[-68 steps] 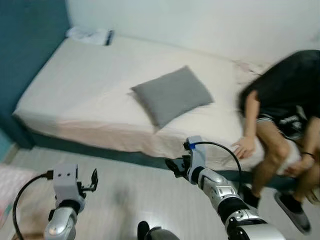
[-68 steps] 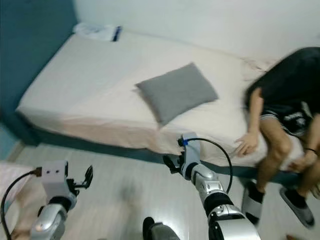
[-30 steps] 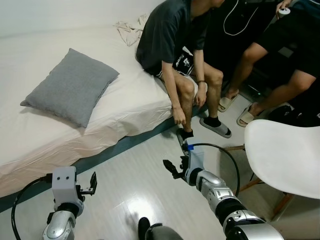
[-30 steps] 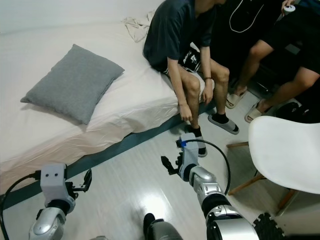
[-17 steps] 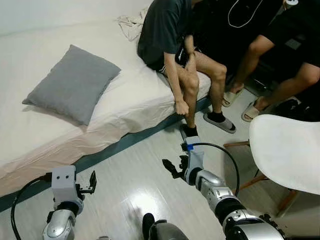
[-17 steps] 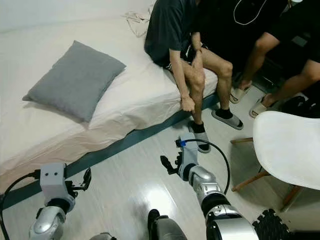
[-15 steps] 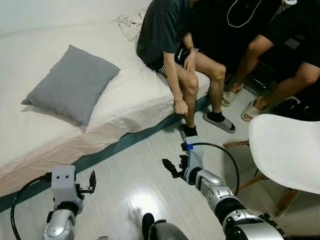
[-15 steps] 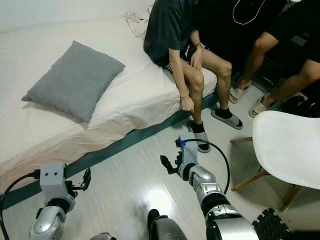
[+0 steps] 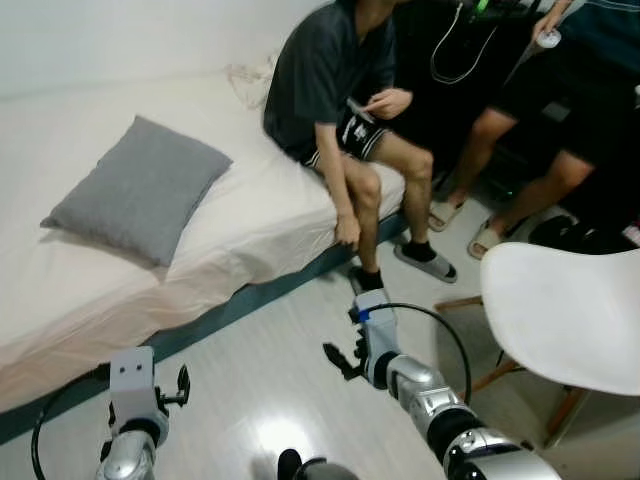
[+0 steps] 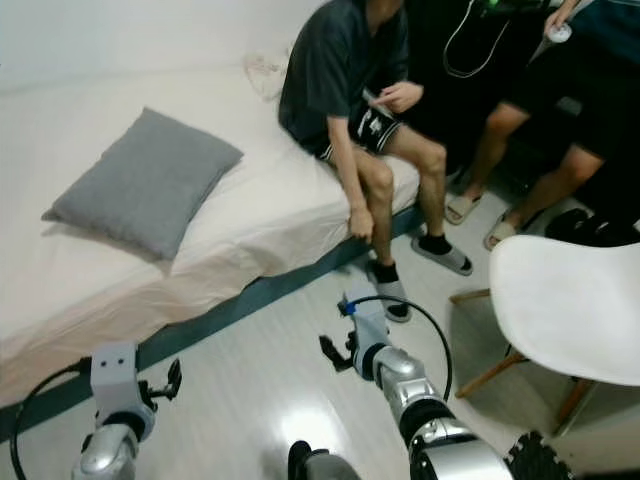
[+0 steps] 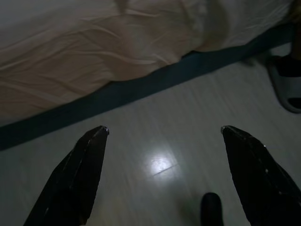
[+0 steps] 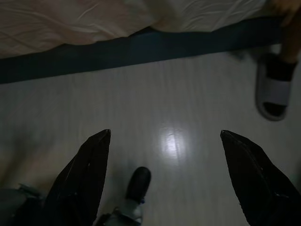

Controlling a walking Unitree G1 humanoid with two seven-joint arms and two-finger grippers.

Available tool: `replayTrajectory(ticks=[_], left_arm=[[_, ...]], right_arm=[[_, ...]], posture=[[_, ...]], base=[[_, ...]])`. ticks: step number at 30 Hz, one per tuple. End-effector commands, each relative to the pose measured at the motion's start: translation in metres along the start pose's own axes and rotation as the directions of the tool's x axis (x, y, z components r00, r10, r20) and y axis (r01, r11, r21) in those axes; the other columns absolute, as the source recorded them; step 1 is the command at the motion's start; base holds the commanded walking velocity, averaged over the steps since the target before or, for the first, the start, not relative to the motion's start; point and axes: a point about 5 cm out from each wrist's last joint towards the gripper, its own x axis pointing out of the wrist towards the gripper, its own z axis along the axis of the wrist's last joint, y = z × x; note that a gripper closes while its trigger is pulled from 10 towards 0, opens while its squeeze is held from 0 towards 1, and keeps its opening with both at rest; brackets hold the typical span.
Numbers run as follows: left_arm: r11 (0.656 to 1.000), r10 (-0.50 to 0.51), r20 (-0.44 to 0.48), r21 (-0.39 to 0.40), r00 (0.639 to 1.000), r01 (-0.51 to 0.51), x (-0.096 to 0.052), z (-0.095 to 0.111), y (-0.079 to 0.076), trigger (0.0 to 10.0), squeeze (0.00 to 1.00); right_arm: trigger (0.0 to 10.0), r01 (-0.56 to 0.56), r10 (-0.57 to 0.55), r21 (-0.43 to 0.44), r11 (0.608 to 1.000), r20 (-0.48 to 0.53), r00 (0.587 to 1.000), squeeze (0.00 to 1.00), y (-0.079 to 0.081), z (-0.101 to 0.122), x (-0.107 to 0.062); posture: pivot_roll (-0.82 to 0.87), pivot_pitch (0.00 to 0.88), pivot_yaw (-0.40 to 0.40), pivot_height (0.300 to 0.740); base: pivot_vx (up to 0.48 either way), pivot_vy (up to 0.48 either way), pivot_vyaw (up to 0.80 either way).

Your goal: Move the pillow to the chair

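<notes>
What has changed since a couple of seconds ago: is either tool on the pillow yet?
No. The camera has swung right, bringing the white chair into view. The person on the bed raised a hand. The grey pillow still lies on the bed; left tool and right tool stay open over the floor.

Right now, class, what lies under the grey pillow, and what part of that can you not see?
The pillow lies flat on the bed, on its pale sheet, left of the seated person. The patch of sheet right beneath it is covered. Both grippers hang open over the floor.
</notes>
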Motion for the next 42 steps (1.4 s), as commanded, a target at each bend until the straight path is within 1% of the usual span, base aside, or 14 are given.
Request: replayTrajectory(ticks=[1, 7, 8, 9, 18, 20, 21, 24, 25, 26, 30, 34, 36, 42], left_arm=[[1.000, -0.010, -0.046, -0.030, 0.999, 0.009, -0.001, -0.012, -0.010, 10.0, 0.00], [0.997, -0.034, -0.071, -0.073, 0.997, 0.029, 0.002, -0.018, -0.030, 10.0, 0.00], [0.996, -0.056, -0.099, -0.077, 0.993, 0.048, 0.002, -0.024, -0.042, 10.0, 0.00], [0.996, -0.065, -0.114, -0.070, 0.991, 0.057, 0.003, -0.025, -0.046, 10.0, 0.00], [0.995, -0.089, -0.205, 0.032, 0.975, 0.098, 0.006, -0.033, -0.034, 10.0, 0.00], [0.994, -0.080, -0.253, 0.057, 0.964, 0.098, 0.005, -0.038, -0.027, 10.0, 0.00], [0.994, -0.076, -0.271, 0.060, 0.960, 0.096, 0.004, -0.041, -0.025, 10.0, 0.00], [0.985, -0.101, -0.327, 0.102, 0.940, 0.141, 0.000, -0.048, -0.019, 10.0, 0.00], [0.985, -0.101, -0.327, 0.102, 0.940, 0.141, 0.000, -0.048, -0.019, 10.0, 0.00], [0.965, -0.134, -0.370, 0.164, 0.919, 0.207, -0.002, -0.053, -0.015, 10.0, 0.00], [0.937, -0.170, -0.409, 0.214, 0.897, 0.275, -0.004, -0.055, -0.012, 10.0, 0.00], [0.919, -0.194, -0.437, 0.234, 0.878, 0.319, -0.004, -0.056, -0.014, 10.0, 0.00], [0.941, -0.173, -0.459, 0.184, 0.871, 0.284, -0.006, -0.061, -0.019, 10.0, 0.00], [0.962, -0.160, -0.468, 0.123, 0.869, 0.243, -0.010, -0.067, -0.024, 10.0, 0.00]], right_arm=[[10.0, -0.015, 0.014, -0.009, 1.000, -0.036, 0.999, 0.00, 0.001, -0.010, -0.002], [10.0, -0.051, 0.046, -0.058, 0.997, -0.087, 0.995, 0.00, 0.006, -0.021, -0.003], [10.0, -0.050, 0.040, -0.079, 0.996, -0.118, 0.992, 0.00, 0.009, -0.026, -0.003], [10.0, -0.048, 0.036, -0.088, 0.995, -0.125, 0.992, 0.00, 0.010, -0.026, -0.002], [10.0, -0.031, 0.022, -0.056, 0.998, -0.152, 0.988, 0.00, 0.018, -0.030, 0.000], [10.0, 0.005, -0.010, -0.031, 1.000, -0.159, 0.987, 0.00, 0.017, -0.033, 0.000], [10.0, 0.022, -0.025, -0.018, 1.000, -0.158, 0.987, 0.00, 0.017, -0.034, 0.000], [10.0, 0.083, -0.072, 0.077, 0.994, -0.130, 0.989, 0.00, 0.019, -0.035, 0.000], [10.0, 0.083, -0.072, 0.077, 0.994, -0.130, 0.989, 0.00, 0.019, -0.035, 0.000], [10.0, 0.121, -0.104, 0.152, 0.981, -0.118, 0.988, 0.00, 0.022, -0.039, 0.000], [10.0, 0.153, -0.129, 0.209, 0.966, -0.126, 0.984, 0.00, 0.026, -0.046, -0.001], [10.0, 0.152, -0.125, 0.203, 0.967, -0.141, 0.982, 0.00, 0.029, -0.054, -0.003], [10.0, 0.123, -0.099, 0.144, 0.982, -0.166, 0.981, 0.00, 0.032, -0.059, -0.005], [10.0, 0.074, -0.056, 0.097, 0.993, -0.172, 0.984, 0.00, 0.037, -0.057, -0.003]], posture=[[-0.01, 0.055, -0.231, 0.740], [0.01, 0.019, -0.265, 0.740], [0.02, 0.011, -0.262, 0.740], [0.02, 0.005, -0.259, 0.740], [0.08, 0.000, -0.227, 0.740], [0.08, 0.000, -0.136, 0.740], [0.08, 0.000, -0.136, 0.740], [0.03, 0.000, 0.004, 0.740], [0.03, 0.000, 0.004, 0.740], [0.02, 0.000, 0.085, 0.740], [-0.02, 0.001, 0.143, 0.740], [-0.04, 0.002, 0.141, 0.740], [-0.04, 0.000, 0.105, 0.740], [-0.02, 0.000, 0.037, 0.740]], base=[[0.000, 0.000, 0.00], [0.000, 0.000, 0.00], [0.000, 0.000, 0.00], [0.000, 0.000, 0.00], [0.000, 0.000, 0.00], [0.000, 0.000, 0.00], [0.000, 0.000, 0.00], [0.000, 0.000, 0.00], [0.000, 0.000, 0.00], [0.000, 0.000, 0.00], [0.000, 0.000, 0.00], [0.000, 0.000, 0.00], [0.000, 0.000, 0.00], [0.000, 0.000, 0.00]])
